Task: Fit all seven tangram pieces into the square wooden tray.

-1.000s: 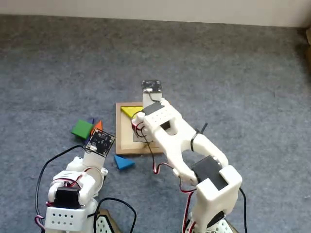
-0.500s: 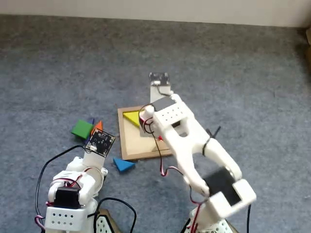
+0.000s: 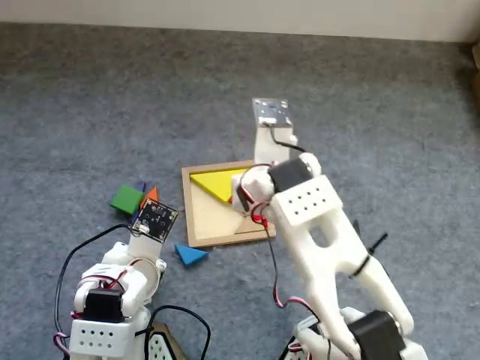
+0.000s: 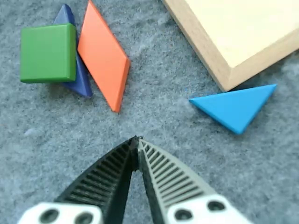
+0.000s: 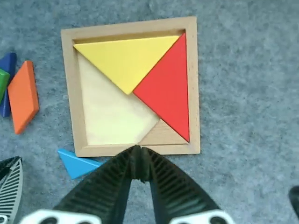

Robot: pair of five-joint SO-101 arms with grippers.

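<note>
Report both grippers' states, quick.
Left gripper: closed, holding nothing.
Right gripper: closed, holding nothing.

One square wooden tray point(image 5: 68, 93). Seven flat pieces in all. Five triangles: a yellow triangle point(image 5: 126, 58), a red triangle point(image 5: 168, 93) and a small wood-coloured triangle point(image 5: 161, 134) inside the tray, a light blue triangle point(image 4: 236, 105) and a dark blue triangle point(image 4: 82, 79) outside it. Two large triangles, the yellow and the red. One green square point(image 4: 47, 52). One orange parallelogram point(image 4: 103, 56). Three pieces in the tray, four out on the carpet: two triangles, one square, one parallelogram. Two white arms: left arm point(image 3: 120, 292) and right arm point(image 3: 322, 225). Two pincers, one per arm: left pincer point(image 4: 136, 142), right pincer point(image 5: 139, 158). Two ribbed fingers point(image 4: 107, 172) on each, four altogether.
</note>
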